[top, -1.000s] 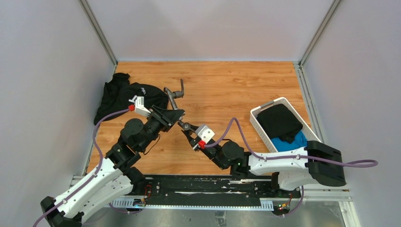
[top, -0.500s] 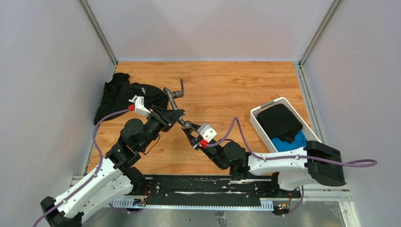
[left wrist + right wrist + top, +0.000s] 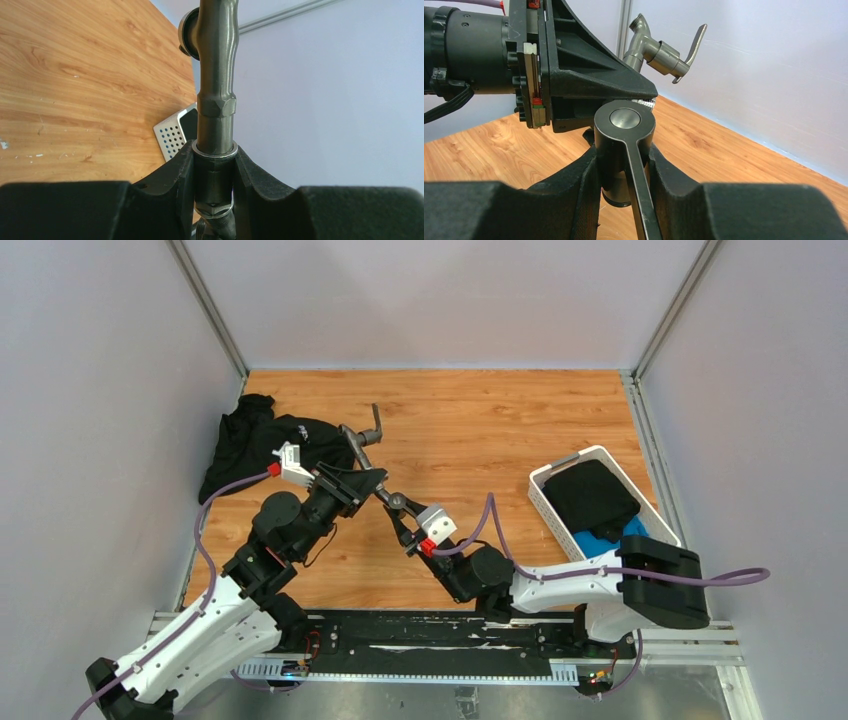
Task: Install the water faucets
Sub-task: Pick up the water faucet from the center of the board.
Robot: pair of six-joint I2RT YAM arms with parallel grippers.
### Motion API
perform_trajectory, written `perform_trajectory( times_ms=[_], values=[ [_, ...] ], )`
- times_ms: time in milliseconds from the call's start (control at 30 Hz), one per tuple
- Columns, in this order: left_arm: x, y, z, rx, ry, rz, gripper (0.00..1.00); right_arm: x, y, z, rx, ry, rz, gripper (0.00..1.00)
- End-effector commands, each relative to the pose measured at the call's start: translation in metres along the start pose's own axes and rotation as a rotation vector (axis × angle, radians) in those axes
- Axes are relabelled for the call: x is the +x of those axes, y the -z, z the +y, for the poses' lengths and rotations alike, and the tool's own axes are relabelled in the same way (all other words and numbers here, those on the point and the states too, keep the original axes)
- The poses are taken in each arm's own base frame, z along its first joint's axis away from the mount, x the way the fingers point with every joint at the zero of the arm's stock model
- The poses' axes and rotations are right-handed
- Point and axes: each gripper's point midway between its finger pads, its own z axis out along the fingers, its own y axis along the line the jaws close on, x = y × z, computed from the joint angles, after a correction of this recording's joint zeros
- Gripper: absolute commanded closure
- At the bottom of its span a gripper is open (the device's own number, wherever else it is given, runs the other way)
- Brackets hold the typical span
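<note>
My left gripper (image 3: 372, 480) is shut on a dark-grey faucet body (image 3: 216, 95) and holds it above the wooden table; its elbow and thin lever handle (image 3: 375, 422) stick out past the fingers, also seen in the right wrist view (image 3: 663, 50). My right gripper (image 3: 400, 515) is shut on a second faucet piece (image 3: 625, 145), a round valve with a flat lever (image 3: 641, 200). That valve sits right against the left gripper's fingertips (image 3: 624, 87), at the threaded lower end of the held faucet.
A black cloth garment (image 3: 262, 445) lies at the table's left, behind the left arm. A white perforated basket (image 3: 545, 502) holding black and blue cloth stands at the right. Grey walls enclose the table on three sides.
The right gripper has shifted slightly away. The faucet's lever end moved a little left and up. The right arm has shifted a little left at the elbow.
</note>
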Motion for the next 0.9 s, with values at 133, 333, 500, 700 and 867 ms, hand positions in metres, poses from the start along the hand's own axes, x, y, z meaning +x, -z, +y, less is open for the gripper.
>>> perform_trajectory(
  times_ms=[133,333,500,700,867],
  values=[
    [-0.005,0.006,-0.02,0.092,0.036,-0.014,1.0,-0.022,-0.006,-0.034,0.236,0.009,-0.061,1.0],
    [-0.001,0.006,-0.019,0.094,0.044,0.004,1.0,-0.017,-0.01,-0.018,0.245,0.136,-0.054,1.0],
    [0.0,0.008,-0.018,0.086,0.048,0.013,1.0,-0.011,-0.015,-0.009,0.221,0.29,-0.038,1.0],
    [0.0,0.009,-0.015,0.057,0.048,0.021,1.0,-0.001,-0.017,0.003,0.166,0.508,-0.029,1.0],
    [0.001,0.011,-0.015,0.045,0.058,0.028,1.0,0.01,-0.017,0.011,0.116,0.702,-0.022,1.0]
  ],
)
